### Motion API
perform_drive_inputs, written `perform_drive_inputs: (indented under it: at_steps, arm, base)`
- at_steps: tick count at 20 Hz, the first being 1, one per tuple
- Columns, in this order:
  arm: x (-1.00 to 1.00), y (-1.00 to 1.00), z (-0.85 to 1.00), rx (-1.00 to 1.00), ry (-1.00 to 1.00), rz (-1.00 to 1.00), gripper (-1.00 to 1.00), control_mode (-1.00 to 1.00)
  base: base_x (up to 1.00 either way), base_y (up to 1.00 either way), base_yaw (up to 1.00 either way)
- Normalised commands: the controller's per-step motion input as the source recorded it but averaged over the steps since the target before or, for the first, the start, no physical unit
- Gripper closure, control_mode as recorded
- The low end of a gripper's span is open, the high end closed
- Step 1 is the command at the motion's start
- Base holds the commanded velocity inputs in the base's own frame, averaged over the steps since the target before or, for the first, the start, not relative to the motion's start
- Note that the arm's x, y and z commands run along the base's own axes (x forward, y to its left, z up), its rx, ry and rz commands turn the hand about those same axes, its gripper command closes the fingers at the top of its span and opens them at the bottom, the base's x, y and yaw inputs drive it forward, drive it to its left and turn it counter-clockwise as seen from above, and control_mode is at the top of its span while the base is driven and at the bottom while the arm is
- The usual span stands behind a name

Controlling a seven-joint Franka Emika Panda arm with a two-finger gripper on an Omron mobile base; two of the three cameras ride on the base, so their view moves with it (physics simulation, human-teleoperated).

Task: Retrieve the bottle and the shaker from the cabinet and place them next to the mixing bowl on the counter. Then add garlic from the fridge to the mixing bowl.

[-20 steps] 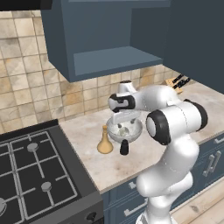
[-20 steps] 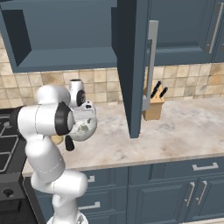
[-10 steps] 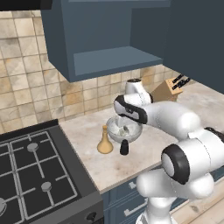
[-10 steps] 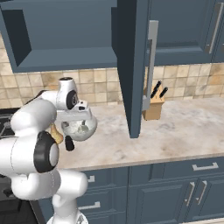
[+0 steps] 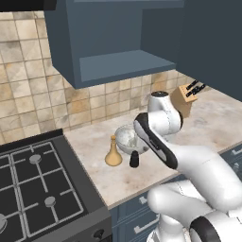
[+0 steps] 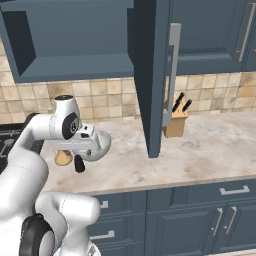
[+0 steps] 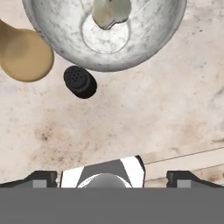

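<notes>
Beige marbled stone makes up the counter (image 5: pixel 142 177), running from a black gas hob (image 5: pixel 38 189) on the left to a knife block (image 6: pixel 176 121) standing against the tiled wall on the right. Above it hangs the slate-blue cabinet (image 5: pixel 118 42), its door (image 6: pixel 152 75) swung open toward the room.

From the left base view, the bottle (image 5: pixel 113 152), the shaker (image 5: pixel 134 159) and the mixing bowl (image 5: pixel 126 140) stand close together on the counter, the bottle left of the shaker and the bowl just behind both. The right base view hides most of the bottle and part of the bowl behind the arm's wrist; it shows the shaker just in front of the bowl.

Looking straight down, the hand view alone shows the perforated top of the shaker, the shaker just beside the bowl's rim, and a pale clove-like piece (image 7: pixel 111 11) lying inside the bowl.

The gripper (image 7: pixel 111 177) hovers above bare counter with its jaws spread wide and nothing between them. Bowl, shaker and bottle all lie beyond the fingertips (image 7: pixel 43 177), apart from them.
</notes>
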Motion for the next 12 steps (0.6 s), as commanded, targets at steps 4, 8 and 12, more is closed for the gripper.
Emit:
perform_drive_inputs:
  at_steps: [4,8,12]
  arm:
    - [-0.27,-0.06,0.16,0.00,0.00,-0.14,-1.00,-1.00]
    - [-0.17,0.03,0.30,0.00,-0.06,-0.08,-1.00,-1.00]
    - [-0.04,0.23,0.48,0.00,-0.03,-0.03,-1.00,-1.00]
  base:
    - [0.00,0.00,0.00]
    - [0.00,0.00,0.00]
    - [0.00,0.00,0.00]
